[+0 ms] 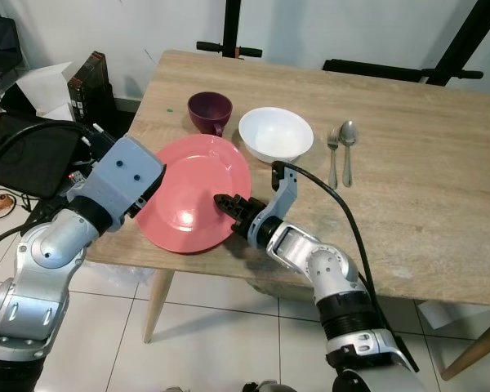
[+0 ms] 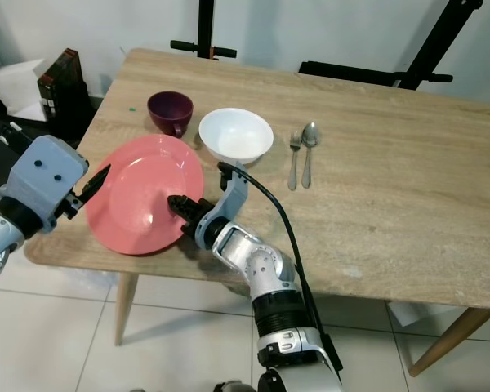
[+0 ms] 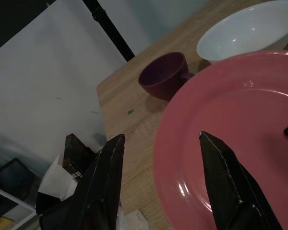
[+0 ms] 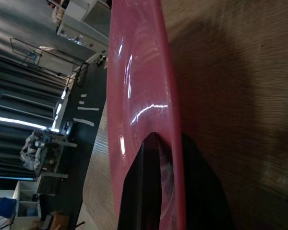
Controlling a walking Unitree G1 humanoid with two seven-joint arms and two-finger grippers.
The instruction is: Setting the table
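Observation:
A pink plate lies at the front left of the wooden table. My right gripper is shut on the plate's right rim; the right wrist view has the rim pinched between the two black fingers. My left gripper is open at the plate's left rim, one finger outside it and the other over the plate. Behind the plate stand a purple cup and a white bowl. A fork and a spoon lie side by side to the bowl's right.
The table's right half is bare wood. Black stands rise behind the far edge. A white box, a dark box and cables sit on the tiled floor at the left. A table leg is below the plate.

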